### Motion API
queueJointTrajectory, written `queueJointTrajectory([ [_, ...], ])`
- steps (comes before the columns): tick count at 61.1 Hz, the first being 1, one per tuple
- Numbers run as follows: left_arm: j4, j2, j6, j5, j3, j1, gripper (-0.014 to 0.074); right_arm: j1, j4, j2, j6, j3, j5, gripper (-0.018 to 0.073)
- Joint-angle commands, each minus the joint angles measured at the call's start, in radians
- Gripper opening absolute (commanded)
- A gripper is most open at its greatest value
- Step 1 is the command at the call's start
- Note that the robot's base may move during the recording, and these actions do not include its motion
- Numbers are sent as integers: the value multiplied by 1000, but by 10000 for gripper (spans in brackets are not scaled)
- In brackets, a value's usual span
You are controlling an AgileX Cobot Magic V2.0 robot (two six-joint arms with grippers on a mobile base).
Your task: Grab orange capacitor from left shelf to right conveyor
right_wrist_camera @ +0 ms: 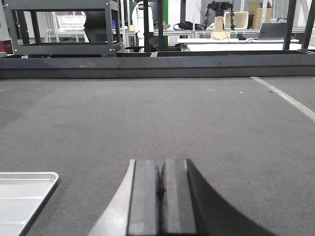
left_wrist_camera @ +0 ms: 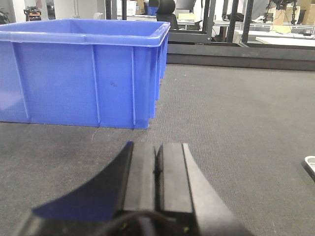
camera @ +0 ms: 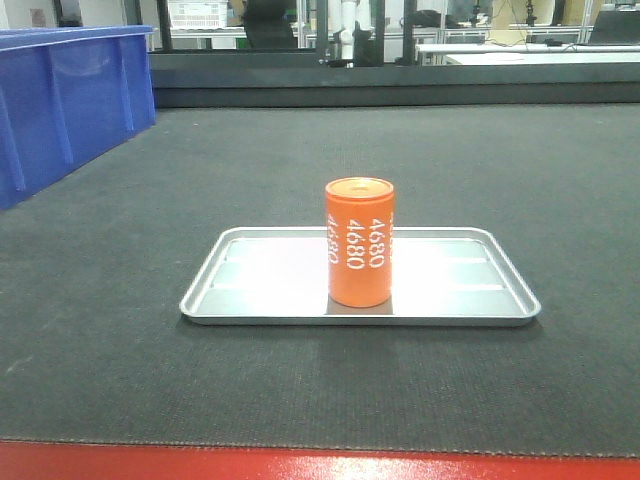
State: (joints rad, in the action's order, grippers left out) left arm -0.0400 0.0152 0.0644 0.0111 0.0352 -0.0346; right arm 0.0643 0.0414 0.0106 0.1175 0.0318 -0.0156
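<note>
Nearest in the front view: the red front edge (camera: 320, 465) of the conveyor worktop (camera: 520, 180), cut off by the frame below. Just beyond, on the dark textured belt: a shallow silver tray (camera: 250, 300), lying flat. Upright on its flat base near the tray's middle: the orange capacitor (camera: 360, 255), white "4680" reading sideways down its side. Judged from that stance, set down to stay put rather than roll; resting on the tray, though, not directly on the belt. Nothing touching it.

In each wrist view, close to the lens: left jaws and right jaws alike clenched, pads pressed together, gripping nothing, held low over the belt. Probably parked so because no grasp is in hand. Well apart from the capacitor, which appears in neither wrist view.

Farther left: a blue plastic bin (camera: 60, 100) standing on the belt, its inside hidden behind its walls. Only a sliver of tray corner at the right edge of the left wrist view (left_wrist_camera: 311, 164), and one corner at lower left of the right wrist view (right_wrist_camera: 24, 196).

Farthest: a dark rail and blurred workshop frames, too indistinct to name. No left shelf anywhere in view.
</note>
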Motion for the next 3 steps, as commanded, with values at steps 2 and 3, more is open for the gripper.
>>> queueJointTrajectory([
  [2, 2, 7, 6, -91, 22, 0, -126, 5, -1, 14, -8, -21, -94, 49],
  [3, 2, 7, 6, -91, 22, 0, -126, 5, -1, 14, -8, -21, -94, 49],
])
